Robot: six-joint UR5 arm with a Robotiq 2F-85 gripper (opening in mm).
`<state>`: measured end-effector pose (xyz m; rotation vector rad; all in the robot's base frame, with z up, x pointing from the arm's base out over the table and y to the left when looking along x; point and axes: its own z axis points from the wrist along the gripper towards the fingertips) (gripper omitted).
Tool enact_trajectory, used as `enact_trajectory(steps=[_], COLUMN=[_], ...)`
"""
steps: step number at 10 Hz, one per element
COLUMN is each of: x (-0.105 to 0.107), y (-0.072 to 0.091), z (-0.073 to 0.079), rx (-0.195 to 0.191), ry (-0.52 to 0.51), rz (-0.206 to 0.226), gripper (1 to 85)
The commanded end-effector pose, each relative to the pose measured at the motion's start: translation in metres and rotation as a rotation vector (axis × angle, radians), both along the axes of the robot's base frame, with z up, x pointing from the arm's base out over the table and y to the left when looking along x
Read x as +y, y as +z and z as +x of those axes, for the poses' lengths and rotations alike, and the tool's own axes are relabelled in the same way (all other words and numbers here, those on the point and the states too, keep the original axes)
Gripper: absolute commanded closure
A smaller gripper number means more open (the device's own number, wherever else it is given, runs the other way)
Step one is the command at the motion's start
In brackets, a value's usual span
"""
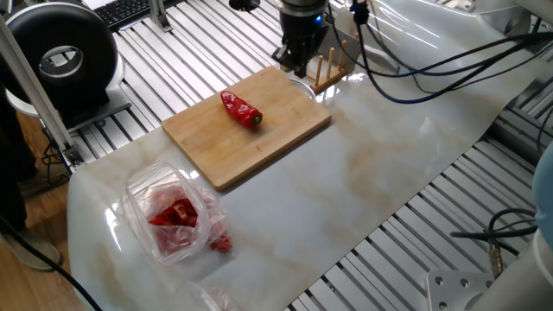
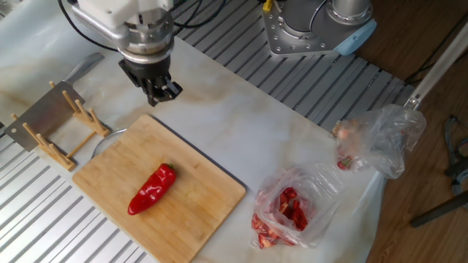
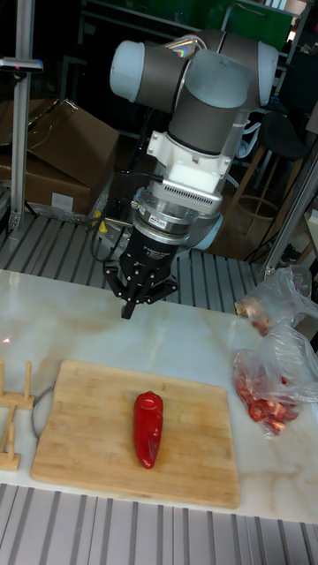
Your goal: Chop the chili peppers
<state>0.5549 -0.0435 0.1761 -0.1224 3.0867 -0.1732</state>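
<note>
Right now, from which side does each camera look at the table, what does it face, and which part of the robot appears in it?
One fixed view: sits high past one end of the table, facing along it over the plastic bag toward the cutting board; shows the gripper and cables.
The other fixed view: high at the opposite side, looking down on the chili pepper and wooden rack; shows the wrist and robot base.
Tall fixed view: low at the board's side, facing the whole arm.
All share board, chili and gripper.

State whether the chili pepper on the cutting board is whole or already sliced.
Whole. The chili pepper lies in one piece on the cutting board, with no slices beside it, and the end effector is apart from it.
</note>
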Motion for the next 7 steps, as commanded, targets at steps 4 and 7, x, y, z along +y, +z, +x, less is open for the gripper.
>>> enact_trajectory(steps=[4, 7], x=[-0.008, 0.007], y=[0.002, 0.006], z=[-0.004, 0.001], rx=[-0.004, -0.004], ry=[0.024, 0.030], rz=[0.007, 0.017], gripper=[84.3, 84.3])
